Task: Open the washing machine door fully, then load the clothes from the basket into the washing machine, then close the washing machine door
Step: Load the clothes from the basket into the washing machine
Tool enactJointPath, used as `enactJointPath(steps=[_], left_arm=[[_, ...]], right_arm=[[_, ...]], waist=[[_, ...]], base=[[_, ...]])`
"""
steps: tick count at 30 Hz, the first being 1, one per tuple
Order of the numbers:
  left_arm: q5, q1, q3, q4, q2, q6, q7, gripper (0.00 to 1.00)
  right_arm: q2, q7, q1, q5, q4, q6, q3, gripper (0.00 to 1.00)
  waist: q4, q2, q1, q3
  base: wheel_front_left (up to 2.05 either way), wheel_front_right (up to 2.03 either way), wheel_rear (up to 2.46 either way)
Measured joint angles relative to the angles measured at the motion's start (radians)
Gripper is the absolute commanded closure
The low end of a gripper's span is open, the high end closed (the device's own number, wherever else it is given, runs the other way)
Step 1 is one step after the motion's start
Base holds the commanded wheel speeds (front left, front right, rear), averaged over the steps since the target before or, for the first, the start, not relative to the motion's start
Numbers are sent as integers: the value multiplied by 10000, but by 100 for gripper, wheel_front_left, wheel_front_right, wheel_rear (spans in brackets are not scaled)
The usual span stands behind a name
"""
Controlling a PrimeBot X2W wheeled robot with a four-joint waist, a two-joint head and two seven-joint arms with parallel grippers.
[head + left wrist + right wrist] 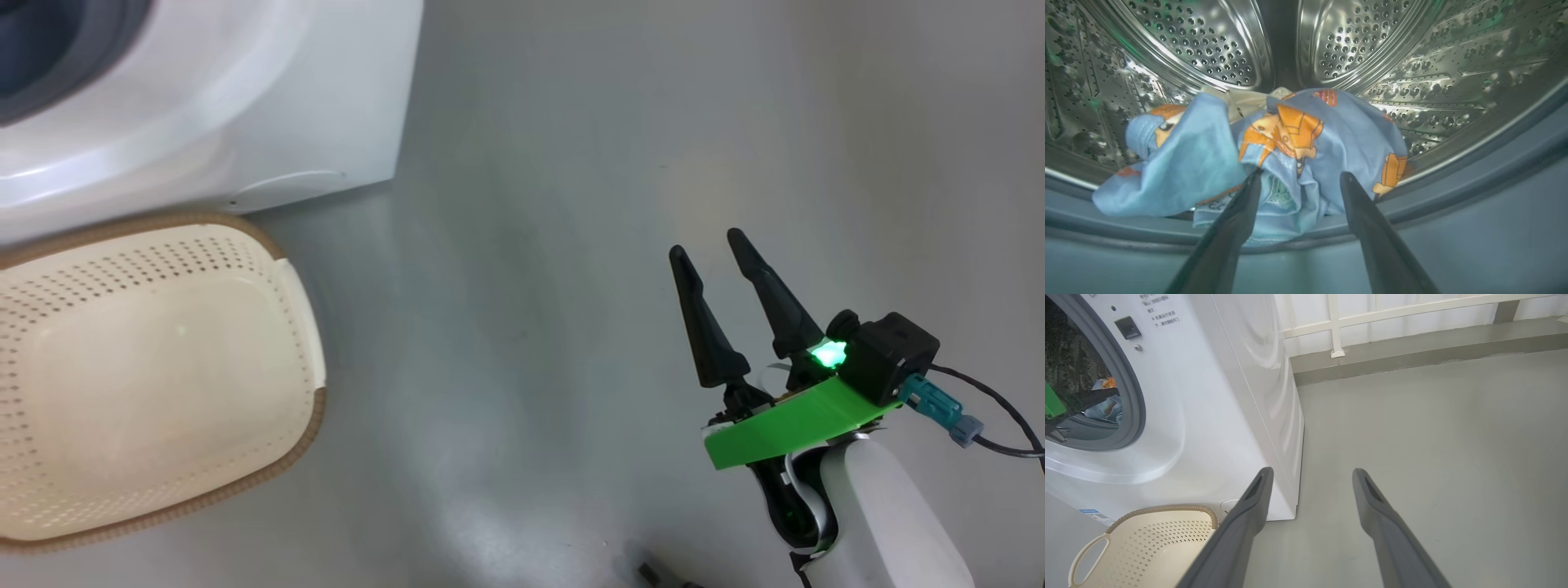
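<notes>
Clothes (1208,163): heaped in drum (1208,41), at front lip.
Basket (314,408): empty, beside washing machine (245,122).
Left gripper (1301,173): spread at clothes, pinching nothing.
Right gripper (706,243): spread, idle above floor (531,286).
Remaining: probably door closing only.

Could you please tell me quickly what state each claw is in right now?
Left claw: open, tips at the light-blue cartoon-printed fabric clothes in the perforated steel drum, gripping nothing.
Right claw: open, empty, above the grey floor.

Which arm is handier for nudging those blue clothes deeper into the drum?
Left, probably: the left fingers, open, sit at the clothes on the drum lip; the right fingers hang over the floor, off to the side.
</notes>
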Motion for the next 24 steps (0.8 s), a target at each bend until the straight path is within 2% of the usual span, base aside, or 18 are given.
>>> enactJointPath(steps=[6, 9, 15, 24], left_arm=[[-420, 858, -268, -545, -58, 0, -213, 0], [-420, 1288, 15, -1206, -29, 0, -276, 0], [476, 2819, 1434, -2661, -86, 0, -282, 0], [1885, 5228, 3158, -4452, -1041, 0, -284, 0]], right_arm=[[-2, 0, 60, -207, 31, -2, -247, 0], [0, 0, 68, -387, 58, -2, -393, 0], [-4, 0, 419, -652, 153, -2, -610, 0], [-307, 0, 1005, -652, 272, -2, -838, 0]], waist=[[286, 0, 0, -242], [437, 0, 0, -390], [673, -1, 0, -845], [1089, 0, 0, -1726]], base=[[0, 0, 0], [0, 0, 0], [0, 0, 0], [0, 0, 0]])
